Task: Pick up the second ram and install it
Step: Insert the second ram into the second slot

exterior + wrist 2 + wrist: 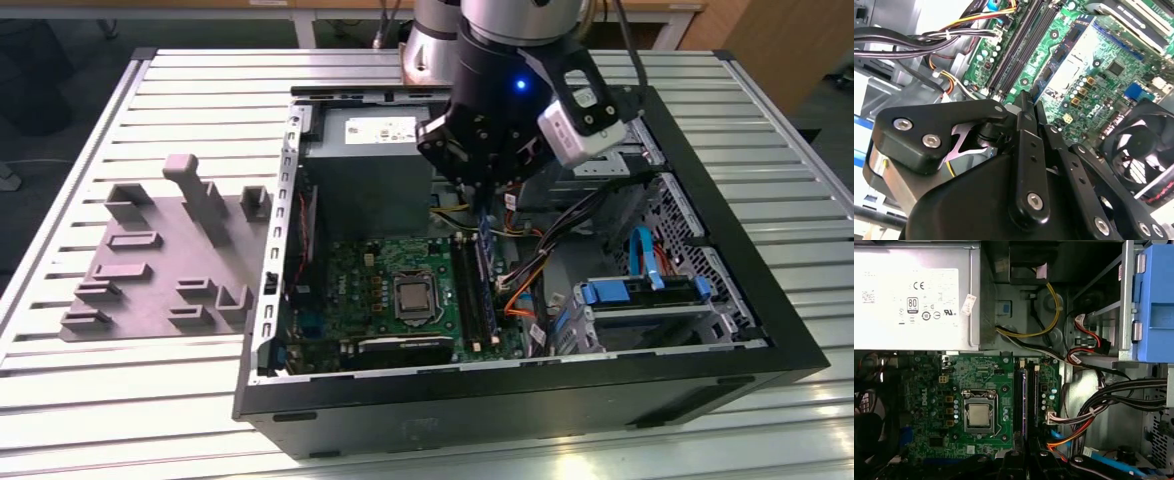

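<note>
First wrist view: I read the second ram [1025, 400] as a thin edge-on strip pinched in the closed end effector [1029, 462], poised over the memory slots [1018, 395]. I judge it light, stiff and fragile, best gripped mid-length along its top edge, clear of the contacts. The open computer case [534, 400], mid-table [134, 400], contains the motherboard [929, 390], power supply [909, 295], blue drive caddy [1156, 300] and cables [1114, 400].

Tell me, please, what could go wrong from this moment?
1. The black tool hangs right above the long black memory slots; a slight misalignment could press on the green motherboard instead.
2. The bundle of black and orange cables lies beside those slots and might get snagged.
</note>
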Available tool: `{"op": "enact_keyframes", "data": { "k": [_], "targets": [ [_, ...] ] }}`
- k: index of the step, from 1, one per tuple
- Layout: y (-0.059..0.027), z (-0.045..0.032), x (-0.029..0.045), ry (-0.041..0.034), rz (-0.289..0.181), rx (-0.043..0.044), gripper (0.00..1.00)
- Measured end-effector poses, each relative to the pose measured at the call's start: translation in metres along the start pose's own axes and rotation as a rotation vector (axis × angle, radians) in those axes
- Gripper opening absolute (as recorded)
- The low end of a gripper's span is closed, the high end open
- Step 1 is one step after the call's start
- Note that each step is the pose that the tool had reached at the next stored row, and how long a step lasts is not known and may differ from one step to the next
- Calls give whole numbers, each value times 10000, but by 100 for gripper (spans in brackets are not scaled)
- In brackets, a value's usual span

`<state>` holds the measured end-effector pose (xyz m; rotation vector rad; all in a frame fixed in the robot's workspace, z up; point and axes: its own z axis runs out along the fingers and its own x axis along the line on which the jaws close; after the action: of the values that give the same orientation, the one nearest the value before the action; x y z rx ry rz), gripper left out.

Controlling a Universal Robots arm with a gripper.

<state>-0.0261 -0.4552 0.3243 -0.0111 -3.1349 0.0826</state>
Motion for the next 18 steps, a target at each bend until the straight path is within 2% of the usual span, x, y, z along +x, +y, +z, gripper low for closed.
{"op": "enact_keyframes", "data": {
  "k": [6,18],
  "targets": [
    [5,96,-56,3,60,-1,14],
    [5,98,-55,4,73,-1,14]
  ]
}}
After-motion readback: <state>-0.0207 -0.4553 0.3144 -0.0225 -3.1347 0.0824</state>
